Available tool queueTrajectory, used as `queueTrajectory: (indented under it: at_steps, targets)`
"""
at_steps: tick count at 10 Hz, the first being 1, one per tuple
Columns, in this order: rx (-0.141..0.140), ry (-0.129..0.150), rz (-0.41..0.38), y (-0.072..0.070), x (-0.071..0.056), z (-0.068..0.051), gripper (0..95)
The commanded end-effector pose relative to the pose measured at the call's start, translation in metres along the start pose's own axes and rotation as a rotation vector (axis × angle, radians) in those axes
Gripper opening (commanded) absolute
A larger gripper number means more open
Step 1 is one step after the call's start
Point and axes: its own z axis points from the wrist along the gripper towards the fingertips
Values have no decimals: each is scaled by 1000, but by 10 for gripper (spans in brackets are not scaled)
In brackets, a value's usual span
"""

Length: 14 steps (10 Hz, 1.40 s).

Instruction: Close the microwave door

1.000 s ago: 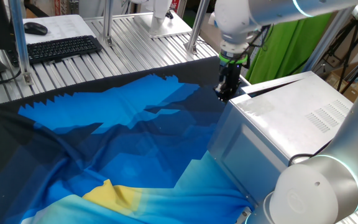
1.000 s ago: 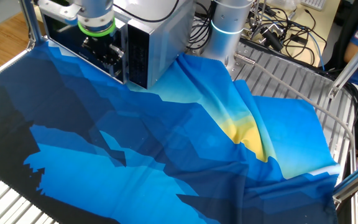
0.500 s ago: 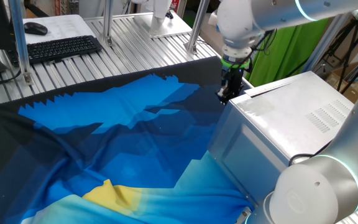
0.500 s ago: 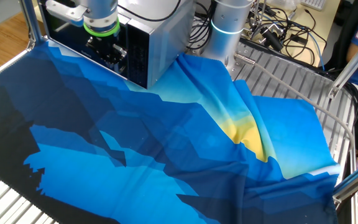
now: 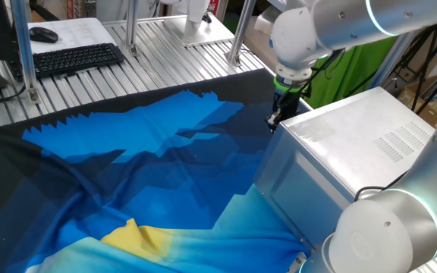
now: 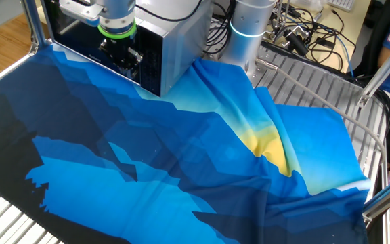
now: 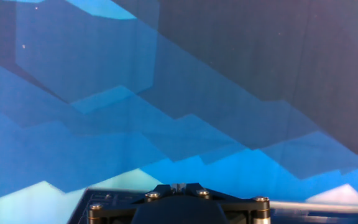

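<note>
The silver-grey microwave [image 5: 355,144] stands at the right, vent slots on its top; it also shows at the top left of the other fixed view [image 6: 181,30]. The microwave door [image 6: 73,37], black glass, lies nearly flush with the front; from the first fixed view it is edge-on and mostly hidden. My gripper [image 5: 276,119] hangs at the microwave's far front corner, and in the other fixed view my gripper [image 6: 124,59] is against the door's face near the control panel side. Its fingers look together and hold nothing. The hand view shows the gripper's body, blue cloth [image 7: 166,124] and a bit of the microwave's front.
A blue and yellow cloth [image 5: 150,167] covers the table. A keyboard [image 5: 74,57] and mouse [image 5: 44,34] lie on the far metal bench, with upright posts [image 5: 25,53]. The arm's base [image 6: 246,30] and cables [image 6: 303,27] stand beside the microwave. An arm joint [image 5: 385,235] fills the near right.
My gripper has moved toward the microwave, pushing the door in. The dark gap along the front top edge has narrowed.
</note>
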Motion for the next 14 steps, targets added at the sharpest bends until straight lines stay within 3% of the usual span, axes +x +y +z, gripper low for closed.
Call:
queueTrajectory:
  at_steps: [1, 2, 4, 5, 7, 9, 10, 12, 14]
  targets:
    - [-100, -60, 20, 4, -23, -4, 0]
    - [-104, -77, 28, 8, -26, -2, 0]
    - [-116, -74, 88, 32, -36, -2, 0]
    - [-116, -68, 138, 47, -39, -6, 0]
    - [-123, -23, 230, 82, -42, -18, 0]
    - [-128, 3, 309, 128, -39, -27, 0]
    - [-138, 2, 357, 150, -36, -29, 0]
    - [-128, -16, 415, 184, -28, -29, 0]
    - [-131, -26, 418, 213, -16, -25, 0]
